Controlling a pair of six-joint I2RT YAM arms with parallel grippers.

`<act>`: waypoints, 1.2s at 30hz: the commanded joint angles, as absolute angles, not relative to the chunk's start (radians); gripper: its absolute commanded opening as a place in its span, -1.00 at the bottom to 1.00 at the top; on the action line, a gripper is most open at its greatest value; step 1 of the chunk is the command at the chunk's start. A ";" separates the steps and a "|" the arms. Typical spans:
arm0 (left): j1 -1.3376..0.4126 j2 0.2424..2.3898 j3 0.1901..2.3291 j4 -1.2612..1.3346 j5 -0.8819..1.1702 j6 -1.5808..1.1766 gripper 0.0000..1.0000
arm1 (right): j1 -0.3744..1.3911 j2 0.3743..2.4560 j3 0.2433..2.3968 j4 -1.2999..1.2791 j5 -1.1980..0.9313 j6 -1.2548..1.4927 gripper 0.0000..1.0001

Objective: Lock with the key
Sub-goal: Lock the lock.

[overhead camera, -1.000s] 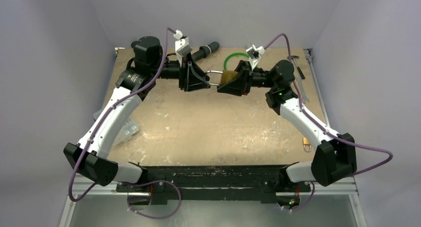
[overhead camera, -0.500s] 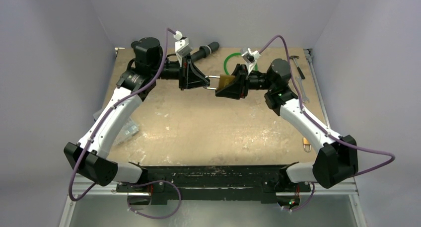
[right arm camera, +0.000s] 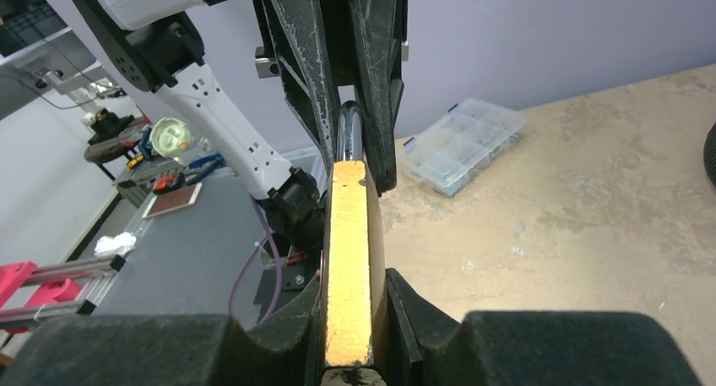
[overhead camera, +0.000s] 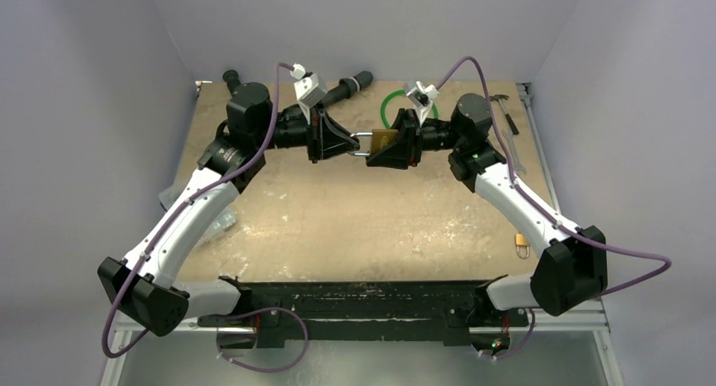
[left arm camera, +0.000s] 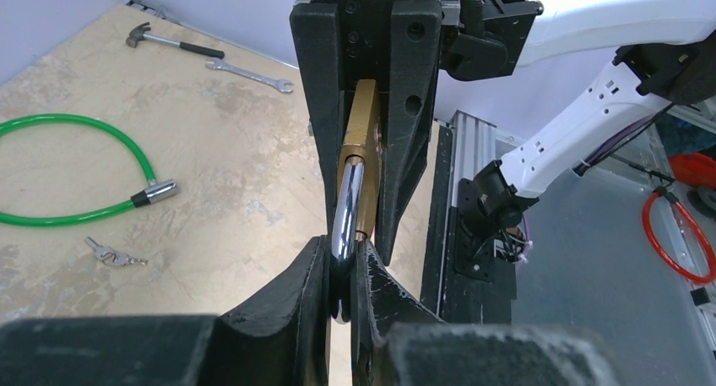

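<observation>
Where: we've got the lock point(overhead camera: 385, 138) up in the air over the tabletop point(overhead camera: 355, 217), upper middle of the top view, strung between the two arms.
Right side: the right fingers point(right arm camera: 414, 310) are set narrow, clamped on the flat brass faces of the body.
Left side: the left fingers point(left arm camera: 308, 272) are nearly together, pinching the silver shackle point(left arm camera: 348, 209) at its curve.
Feel: we reckon it's solid metal, stiff, dense for its size and not fragile. The polished shackle looks slippery, so it could twist in that pinch.
Best hold: the flat faces of the body, with the shackle only as a steadying grip.
Axis: the long axis runs body-to-shackle, about level. In the top view the shackle points frame-left and the body frame-right.
Keyhole: hidden. Our guess is it faces into the right fingers' throat, which would be awkward.
Down below: tiny silver keys point(left arm camera: 108, 252) lie on the tabletop near the green cable loop point(left arm camera: 76, 209), lower left of the left wrist view. They look thin and flat, so fiddly to pick up.
Shackle latched?: can't tell.
</observation>
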State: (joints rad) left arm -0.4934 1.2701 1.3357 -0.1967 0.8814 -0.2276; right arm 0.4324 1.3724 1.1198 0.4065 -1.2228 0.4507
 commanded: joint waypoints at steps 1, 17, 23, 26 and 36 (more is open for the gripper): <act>-0.634 1.330 1.288 -0.067 0.929 -0.276 -1.00 | 0.589 1.386 1.230 0.477 -1.147 0.429 -1.00; -0.671 1.373 1.207 0.077 1.015 -0.346 -1.00 | 0.657 1.429 1.299 0.473 -1.164 0.408 -1.00; -0.680 1.385 1.181 0.107 1.025 -0.361 -1.00 | 0.676 1.448 1.335 0.543 -1.167 0.461 -1.00; -0.677 1.384 1.196 0.076 1.019 -0.328 -1.00 | 0.676 1.444 1.331 0.541 -1.178 0.463 -1.00; -0.495 1.364 1.242 0.033 0.999 -0.327 -1.00 | 0.580 1.365 1.214 0.440 -1.146 0.395 -1.00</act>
